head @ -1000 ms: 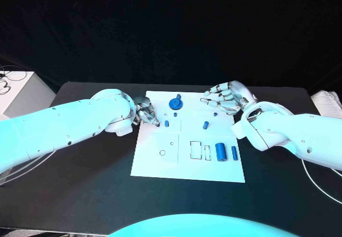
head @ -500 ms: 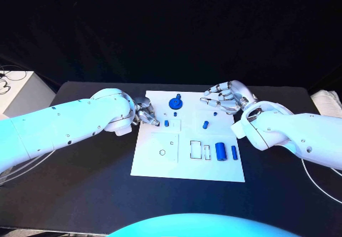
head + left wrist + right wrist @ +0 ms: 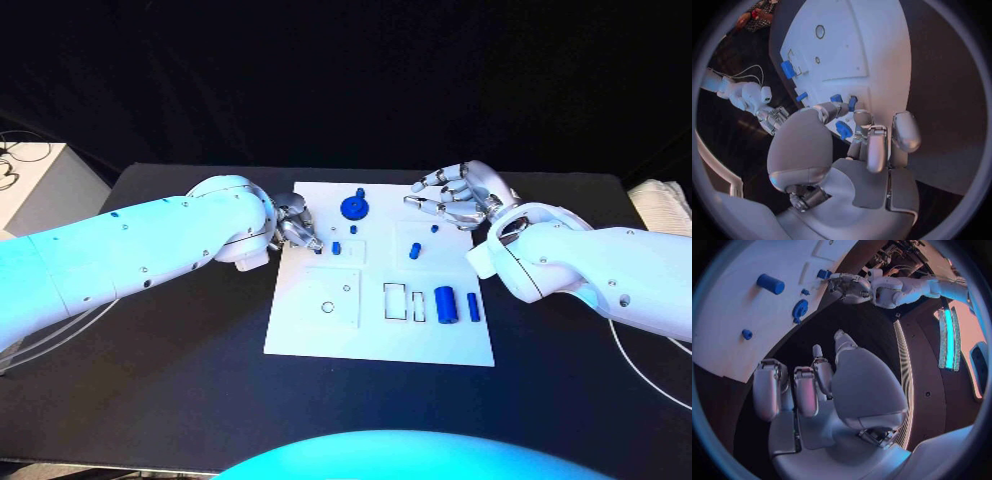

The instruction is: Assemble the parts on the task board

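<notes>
Black desk (image 3: pixel 173 380) under dark backdrop, white task board (image 3: pixel 378 340) dead centre. Blue parts (image 3: pixel 446 304) toward 3 o'clock. Left hand (image 3: pixel 296 228) at 9, grip unclear; right hand (image 3: pixel 459 198) curled, holding nothing.

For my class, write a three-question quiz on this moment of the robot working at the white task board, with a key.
1. True or false: the right hand holds a blue part.
2. Which hand has its fingertips at the board's edge beside small blue pegs? A) left hand B) right hand C) neither
3. Fill in: the blue cylinder lies on the task board on the side of the robot's ____ arm.

Key:
1. False; its curled fingers hold nothing, beside the board's far corner.
2. A
3. right
</notes>
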### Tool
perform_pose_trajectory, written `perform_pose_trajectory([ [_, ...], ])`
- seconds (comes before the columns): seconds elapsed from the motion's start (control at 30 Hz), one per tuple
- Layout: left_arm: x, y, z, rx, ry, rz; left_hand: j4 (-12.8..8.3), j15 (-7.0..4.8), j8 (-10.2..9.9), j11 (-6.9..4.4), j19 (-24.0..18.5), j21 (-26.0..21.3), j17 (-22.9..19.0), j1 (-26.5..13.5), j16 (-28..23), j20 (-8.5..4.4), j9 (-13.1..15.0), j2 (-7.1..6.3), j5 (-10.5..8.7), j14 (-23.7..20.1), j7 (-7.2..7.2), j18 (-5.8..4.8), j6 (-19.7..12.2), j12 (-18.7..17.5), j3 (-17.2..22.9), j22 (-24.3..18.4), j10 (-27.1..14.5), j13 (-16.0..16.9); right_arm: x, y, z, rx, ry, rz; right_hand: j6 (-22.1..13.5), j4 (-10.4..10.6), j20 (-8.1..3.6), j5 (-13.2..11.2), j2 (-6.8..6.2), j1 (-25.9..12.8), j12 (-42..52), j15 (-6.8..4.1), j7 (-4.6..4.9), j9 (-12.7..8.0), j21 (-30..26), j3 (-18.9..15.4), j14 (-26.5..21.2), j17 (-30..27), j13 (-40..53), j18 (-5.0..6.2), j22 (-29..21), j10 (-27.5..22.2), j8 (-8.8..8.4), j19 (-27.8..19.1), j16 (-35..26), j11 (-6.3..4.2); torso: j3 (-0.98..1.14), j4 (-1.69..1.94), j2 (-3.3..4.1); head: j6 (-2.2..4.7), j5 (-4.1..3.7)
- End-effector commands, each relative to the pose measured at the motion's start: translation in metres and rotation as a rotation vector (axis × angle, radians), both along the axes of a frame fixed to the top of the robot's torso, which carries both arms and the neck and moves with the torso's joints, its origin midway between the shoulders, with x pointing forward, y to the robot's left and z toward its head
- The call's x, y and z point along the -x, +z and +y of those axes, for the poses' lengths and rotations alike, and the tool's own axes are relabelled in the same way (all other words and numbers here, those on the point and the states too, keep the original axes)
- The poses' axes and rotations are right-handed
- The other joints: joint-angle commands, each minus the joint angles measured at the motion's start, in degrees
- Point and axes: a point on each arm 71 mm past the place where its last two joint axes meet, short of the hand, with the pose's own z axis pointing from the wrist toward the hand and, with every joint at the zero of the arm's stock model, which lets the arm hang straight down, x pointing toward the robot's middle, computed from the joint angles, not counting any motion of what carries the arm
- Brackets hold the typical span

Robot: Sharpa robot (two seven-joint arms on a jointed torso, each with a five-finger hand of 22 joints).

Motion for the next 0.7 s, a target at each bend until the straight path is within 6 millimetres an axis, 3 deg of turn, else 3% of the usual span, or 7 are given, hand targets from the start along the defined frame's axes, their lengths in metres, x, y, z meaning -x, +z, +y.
perform_pose_trajectory([
  [0.03, 0.0014, -0.0044, -0.0025, -0.020, -0.024, 0.029, -12.28, -0.37, -0.06, -0.33, 0.39, 0.28, 13.08, 0.08, 0.38, 0.03, -0.08, 0.39, 0.22, 5.25, 0.02, -0.89, 0.21, -0.08, 11.85, -0.03, 0.12, -0.05, 0.0003, 0.0007, 0.0014, 0.000, 0.012, -0.006, -0.12, -0.14, 0.22, 0.15, 0.54, 0.15, -0.09, 0.14, 0.03, -0.05, -0.38, 0.12, 4.30, 8.58, 3.10, 0.33, 6.20, -0.48, 0.27, 1.44, -0.24, -0.02, 0.02, -0.01, 0.00, -0.17, 0.00],
  [0.7, 0.0018, -0.0099, -0.0094, -0.073, -0.072, 0.107, -12.34, -0.37, -0.15, -0.31, 0.21, 0.16, 13.20, 0.00, 0.43, 0.00, -0.09, 0.44, 0.09, 5.28, 0.05, -0.85, 0.16, -0.25, 11.89, -0.32, 0.03, -0.20, 0.0004, 0.0006, 0.0028, -0.001, 0.017, -0.004, -0.12, -0.14, 0.22, 0.15, 0.54, 0.15, -0.09, 0.14, 0.03, -0.05, -0.38, 0.12, 4.30, 8.58, 3.10, 0.33, 6.20, -0.48, 0.27, 1.44, -0.24, -0.02, 0.02, 0.05, -0.05, -0.75, -0.19],
])
